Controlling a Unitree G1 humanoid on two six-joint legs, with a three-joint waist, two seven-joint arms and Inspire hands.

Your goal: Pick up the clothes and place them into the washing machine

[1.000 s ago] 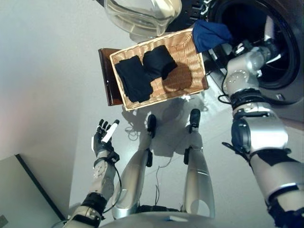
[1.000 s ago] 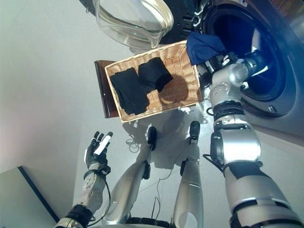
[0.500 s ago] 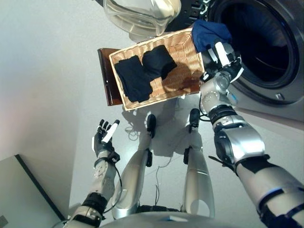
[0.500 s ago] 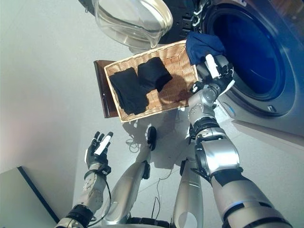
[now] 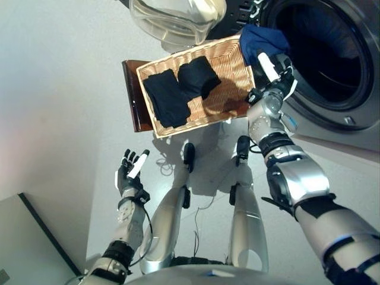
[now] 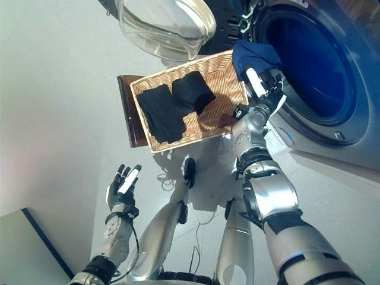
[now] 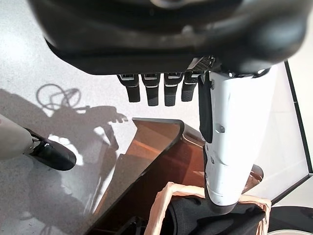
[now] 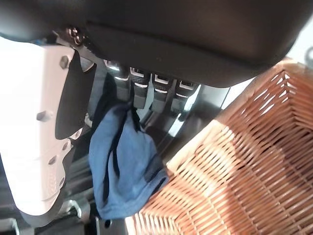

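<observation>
A wicker basket [image 5: 202, 122] rests on a dark brown box [image 5: 133, 101] beside the washing machine. Two black clothes [image 5: 167, 98] [image 5: 199, 77] lie in it. A blue cloth [image 5: 261, 38] hangs at the basket's far corner, against the rim of the machine's open drum [image 5: 332, 53]. My right hand [image 5: 273, 74] is open just below the blue cloth, at the basket's corner. In the right wrist view its fingers [image 8: 146, 83] are straight and reach to the blue cloth [image 8: 124, 166]. My left hand [image 5: 129, 173] is open and empty, low over the floor.
The machine's glass door [image 5: 178, 18] stands open above the basket's far side. A grey panel [image 5: 29, 243] lies at the lower left. The left wrist view shows the brown box [image 7: 161, 142] and a black cloth [image 7: 205, 220] past the fingers.
My right hand has come out of the drum and now sits at the basket's corner by the blue cloth. The left hand has not moved.
</observation>
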